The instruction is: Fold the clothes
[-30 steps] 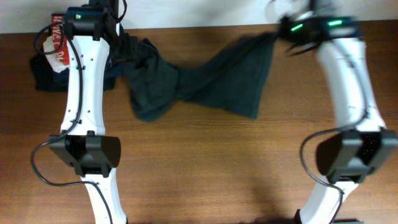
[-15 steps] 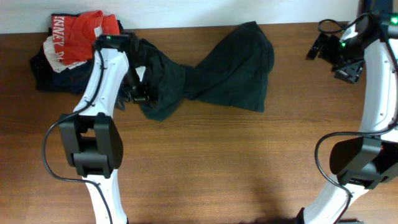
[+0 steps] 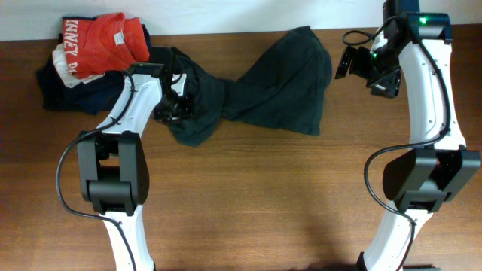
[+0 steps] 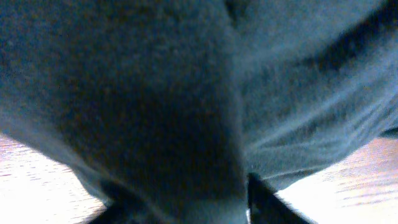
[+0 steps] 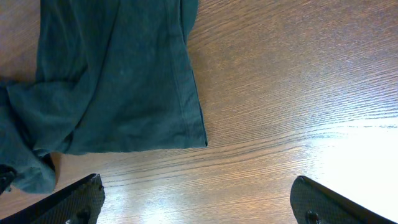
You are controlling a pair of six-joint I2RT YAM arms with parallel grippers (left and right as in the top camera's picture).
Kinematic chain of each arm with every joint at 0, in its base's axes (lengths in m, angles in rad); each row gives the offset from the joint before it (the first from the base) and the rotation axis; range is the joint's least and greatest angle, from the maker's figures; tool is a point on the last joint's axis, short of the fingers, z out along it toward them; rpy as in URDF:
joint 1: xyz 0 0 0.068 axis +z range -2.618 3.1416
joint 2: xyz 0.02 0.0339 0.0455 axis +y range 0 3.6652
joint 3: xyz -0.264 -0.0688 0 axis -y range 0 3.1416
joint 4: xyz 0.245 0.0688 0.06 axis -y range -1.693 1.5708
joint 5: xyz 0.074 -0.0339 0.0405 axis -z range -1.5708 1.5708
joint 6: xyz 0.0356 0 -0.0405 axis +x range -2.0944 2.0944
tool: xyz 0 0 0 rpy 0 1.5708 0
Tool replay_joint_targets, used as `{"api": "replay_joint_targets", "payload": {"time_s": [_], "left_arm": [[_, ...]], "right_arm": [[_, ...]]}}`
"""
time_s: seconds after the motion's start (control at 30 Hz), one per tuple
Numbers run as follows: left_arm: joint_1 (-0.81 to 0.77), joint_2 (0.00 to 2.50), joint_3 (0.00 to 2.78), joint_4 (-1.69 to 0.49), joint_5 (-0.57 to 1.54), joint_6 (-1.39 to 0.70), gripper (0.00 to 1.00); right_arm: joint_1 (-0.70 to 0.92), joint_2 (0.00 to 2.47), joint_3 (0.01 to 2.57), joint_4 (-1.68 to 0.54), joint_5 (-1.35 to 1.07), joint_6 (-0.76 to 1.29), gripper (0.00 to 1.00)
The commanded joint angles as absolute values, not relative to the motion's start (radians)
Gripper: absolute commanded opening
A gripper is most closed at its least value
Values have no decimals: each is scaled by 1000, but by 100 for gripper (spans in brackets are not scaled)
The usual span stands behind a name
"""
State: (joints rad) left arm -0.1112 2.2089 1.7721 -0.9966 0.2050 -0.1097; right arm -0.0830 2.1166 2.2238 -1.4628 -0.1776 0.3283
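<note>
Overhead: your left arm reaches forward, left gripper (image 3: pixel 172 105) buried in the bunched left end of the T-shirt (image 3: pixel 279 90); can't tell its grip. Your right gripper (image 3: pixel 352 64) hangs wide and empty, just right of the shirt. T-shirt lies far-centre on the table (image 3: pixel 248 196), long axis left-right, twisted mid-length. Left wrist view is all blurred cloth.

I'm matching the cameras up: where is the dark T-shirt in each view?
Overhead: the dark T-shirt lies twisted across the far middle of the table.
Left wrist: the shirt fills almost the whole picture, very close.
Right wrist: the shirt is upper left, hem visible.
Shared landmark: the wooden table.
</note>
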Motion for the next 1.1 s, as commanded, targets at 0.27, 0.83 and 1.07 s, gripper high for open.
{"api": "replay_joint_targets", "payload": {"time_s": [0.27, 0.83, 1.07], "left_arm": [[-108, 2202, 2135, -733, 62, -108, 1], [-125, 2269, 2067, -1214, 73, -107, 99], [-170, 2276, 1851, -882, 42, -108, 98]], "right_arm": [[-71, 2134, 2215, -1481, -183, 318, 99], [-71, 2134, 2215, -1511, -183, 319, 99], [-71, 2134, 2215, -1516, -183, 318, 99]]}}
